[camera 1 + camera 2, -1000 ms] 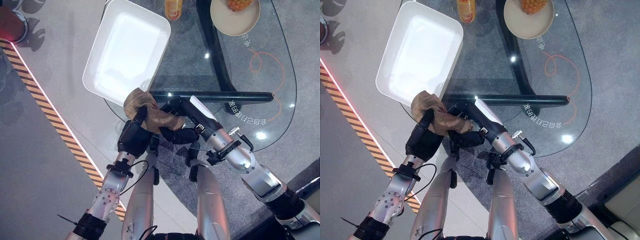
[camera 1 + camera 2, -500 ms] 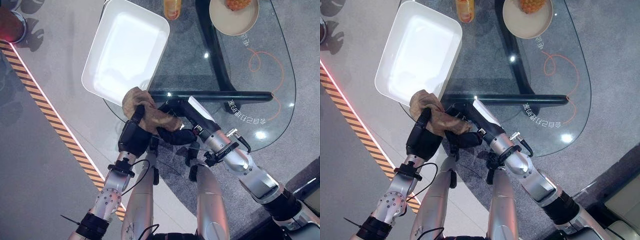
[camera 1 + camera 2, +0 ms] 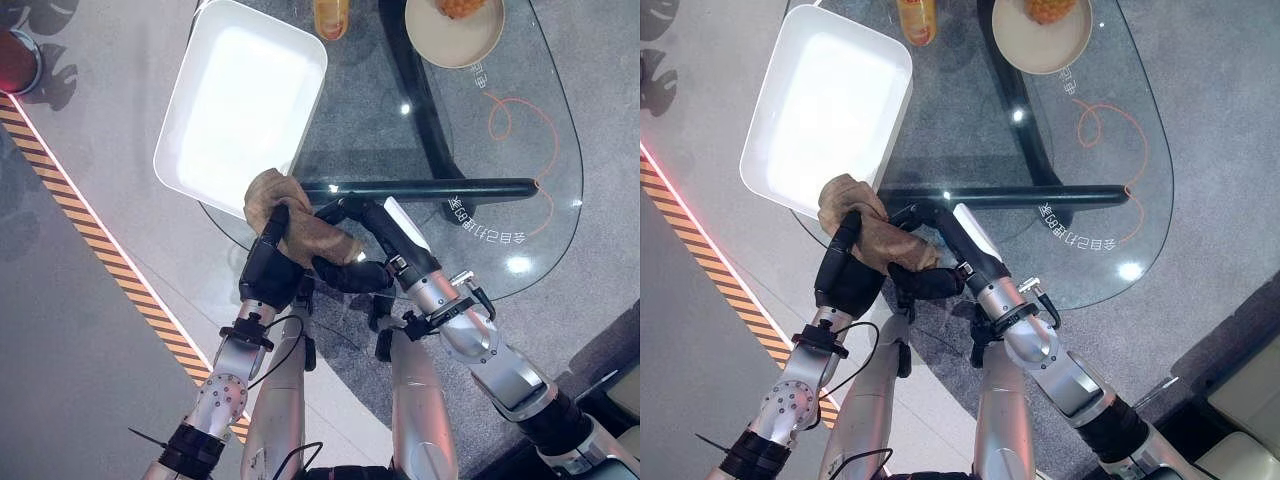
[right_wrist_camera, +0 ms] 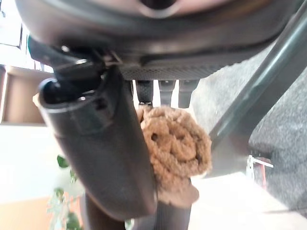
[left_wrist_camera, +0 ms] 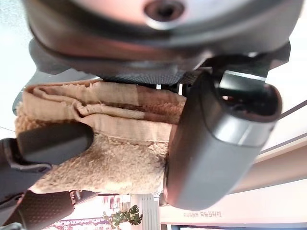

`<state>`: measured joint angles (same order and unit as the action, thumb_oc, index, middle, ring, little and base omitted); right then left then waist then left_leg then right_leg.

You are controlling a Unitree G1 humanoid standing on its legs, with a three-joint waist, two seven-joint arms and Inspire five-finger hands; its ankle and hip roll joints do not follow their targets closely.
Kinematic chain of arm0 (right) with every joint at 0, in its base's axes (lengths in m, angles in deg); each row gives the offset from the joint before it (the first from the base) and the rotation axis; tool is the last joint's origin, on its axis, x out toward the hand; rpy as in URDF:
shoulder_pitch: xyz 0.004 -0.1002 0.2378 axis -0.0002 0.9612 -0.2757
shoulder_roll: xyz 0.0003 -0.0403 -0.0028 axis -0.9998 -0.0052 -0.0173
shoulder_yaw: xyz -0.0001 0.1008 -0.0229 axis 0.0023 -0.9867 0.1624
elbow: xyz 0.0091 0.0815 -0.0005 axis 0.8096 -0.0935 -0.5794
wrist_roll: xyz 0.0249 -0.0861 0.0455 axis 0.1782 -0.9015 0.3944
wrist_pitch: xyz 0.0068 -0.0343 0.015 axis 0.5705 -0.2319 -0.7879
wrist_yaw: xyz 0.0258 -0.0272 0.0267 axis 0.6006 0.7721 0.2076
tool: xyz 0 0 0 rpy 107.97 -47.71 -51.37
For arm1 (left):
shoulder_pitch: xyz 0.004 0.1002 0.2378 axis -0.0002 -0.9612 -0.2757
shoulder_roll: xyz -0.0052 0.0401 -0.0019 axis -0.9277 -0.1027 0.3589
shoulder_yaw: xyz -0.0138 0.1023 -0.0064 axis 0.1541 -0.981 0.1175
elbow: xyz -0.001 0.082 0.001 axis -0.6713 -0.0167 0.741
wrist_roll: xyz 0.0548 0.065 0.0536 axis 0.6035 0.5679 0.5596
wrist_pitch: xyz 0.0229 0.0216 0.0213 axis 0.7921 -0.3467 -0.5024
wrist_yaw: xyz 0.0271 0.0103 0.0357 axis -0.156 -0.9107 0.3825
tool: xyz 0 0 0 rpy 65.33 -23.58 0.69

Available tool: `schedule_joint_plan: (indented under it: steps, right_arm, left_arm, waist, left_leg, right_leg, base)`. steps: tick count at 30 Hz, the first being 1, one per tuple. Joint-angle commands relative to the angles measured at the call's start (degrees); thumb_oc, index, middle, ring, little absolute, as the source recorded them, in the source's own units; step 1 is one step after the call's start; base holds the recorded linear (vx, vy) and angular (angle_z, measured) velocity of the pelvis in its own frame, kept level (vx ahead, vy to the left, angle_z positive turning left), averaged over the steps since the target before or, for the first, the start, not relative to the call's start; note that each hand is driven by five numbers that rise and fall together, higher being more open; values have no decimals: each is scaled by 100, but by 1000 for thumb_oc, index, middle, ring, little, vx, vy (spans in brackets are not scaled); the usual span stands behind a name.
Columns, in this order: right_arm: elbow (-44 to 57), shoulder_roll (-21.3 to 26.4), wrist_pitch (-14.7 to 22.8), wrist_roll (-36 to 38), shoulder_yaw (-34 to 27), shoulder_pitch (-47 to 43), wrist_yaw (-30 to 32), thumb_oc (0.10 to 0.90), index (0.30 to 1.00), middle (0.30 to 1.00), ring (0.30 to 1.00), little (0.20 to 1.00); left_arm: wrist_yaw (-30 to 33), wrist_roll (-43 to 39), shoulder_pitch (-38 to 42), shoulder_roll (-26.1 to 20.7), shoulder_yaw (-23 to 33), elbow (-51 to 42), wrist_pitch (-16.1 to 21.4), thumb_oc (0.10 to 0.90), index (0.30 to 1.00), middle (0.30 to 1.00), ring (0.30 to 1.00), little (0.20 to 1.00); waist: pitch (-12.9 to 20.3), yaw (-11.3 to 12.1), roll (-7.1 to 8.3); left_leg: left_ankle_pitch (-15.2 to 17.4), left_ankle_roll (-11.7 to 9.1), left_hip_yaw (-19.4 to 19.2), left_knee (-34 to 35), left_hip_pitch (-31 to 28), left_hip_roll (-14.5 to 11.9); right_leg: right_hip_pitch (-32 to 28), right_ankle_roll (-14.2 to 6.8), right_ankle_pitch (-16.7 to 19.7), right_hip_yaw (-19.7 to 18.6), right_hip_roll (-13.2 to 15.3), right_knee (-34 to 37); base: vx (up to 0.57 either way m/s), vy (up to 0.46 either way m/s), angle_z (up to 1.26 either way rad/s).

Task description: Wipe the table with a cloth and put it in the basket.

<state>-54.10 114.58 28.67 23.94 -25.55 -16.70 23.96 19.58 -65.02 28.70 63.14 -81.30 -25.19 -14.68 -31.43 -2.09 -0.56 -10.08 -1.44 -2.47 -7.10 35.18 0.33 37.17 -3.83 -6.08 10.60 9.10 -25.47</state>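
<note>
— Grey floor (image 3: 90, 330) is spreading under a glass table (image 3: 520, 170), and a striped strip (image 3: 100, 260) is running across the floor at about eight o'clock. What are you seeing on the glass?

— Toward eleven o'clock a white basket (image 3: 240, 100) is sitting, partly hanging over the table's edge. At twelve o'clock a bottle (image 3: 331, 15) is standing, and at one o'clock a plate (image 3: 455, 35) is carrying some yellow fruit (image 3: 1045, 9). A dark bar (image 3: 440, 188) is showing through the glass.

— And the cloth?

— The cloth (image 3: 290, 220), a tan bunch, is being held up above the near edge of the table, just beside the basket's near corner, with both hands on it.

— How are the hands sitting?

— The left hand (image 3: 270, 270) is coming in from seven o'clock, its fingers and thumb curling round the cloth; its wrist view is showing the cloth (image 5: 110, 143) being pinched between thumb (image 5: 220, 143) and a finger. The right hand (image 3: 355, 270) is reaching in from five o'clock, and its wrist view is showing the rolled cloth (image 4: 177, 148) resting against its thumb (image 4: 105, 158).
</note>
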Motion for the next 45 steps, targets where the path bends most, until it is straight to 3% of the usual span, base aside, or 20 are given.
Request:
schedule_joint_plan:
  steps: [1,9,18,26,28,37,45]
  right_arm:
    - [415,34,338,-124,-704,-126,605,800,900,900,900,900]
    - [367,59,416,-14,-1112,57,975,800,900,900,900,900]
    - [337,42,478,73,-1296,350,759,800,900,900,900,900]
    - [292,65,320,154,-1306,420,550,800,900,900,900,900]
    - [248,80,215,168,-1304,450,419,800,900,900,900,900]
    - [8,-21,-93,207,-1136,327,-24,800,900,900,900,900]
    - [-198,-24,-489,307,-887,152,-203,800,900,900,900,900]
  left_arm:
    - [-728,36,-58,58,66,-1267,11,100,300,300,300,200]
    - [-778,83,-115,38,176,-1271,60,100,300,300,300,200]
    - [-971,297,-201,40,394,-1277,158,100,300,300,300,200]
    - [-1229,1079,-75,-108,791,-1341,919,100,300,300,300,200]
    - [-983,1459,54,-251,994,-1382,1211,100,300,300,300,200]
    - [-123,2379,556,-457,1668,-1357,1665,100,300,300,300,200]
    - [1158,3856,971,-769,2125,-1227,2253,100,300,300,300,200]
  waist:
    - [164,79,135]
    - [164,42,142]
    - [164,13,136]
    - [164,-6,60]
    - [164,-20,21]
    - [164,-33,-78]
    - [164,-28,-107]
  left_leg:
    - [1359,90,-835,-1015,-137,187]
    - [1362,86,-872,-972,-179,156]
    - [1354,79,-903,-949,-196,134]
    - [1325,52,-901,-935,-206,137]
    - [1313,41,-892,-950,-201,141]
    - [1309,22,-855,-1056,-130,176]
    - [1306,25,-884,-1216,81,183]
  right_leg:
    - [-98,-218,692,-23,-398,942]
    - [-116,-238,690,-33,-416,949]
    - [-116,-233,676,-55,-429,948]
    - [-122,-223,640,-78,-429,942]
    - [-110,-209,623,-107,-429,911]
    - [-18,-165,544,-198,-425,764]
    - [172,-108,508,-313,-427,639]
  base:
    - [0,0,0]
    - [0,0,0]
    - [0,0,0]
    - [3,21,-1]
    - [16,69,-13]
    - [24,74,-3]
    - [30,70,-5]
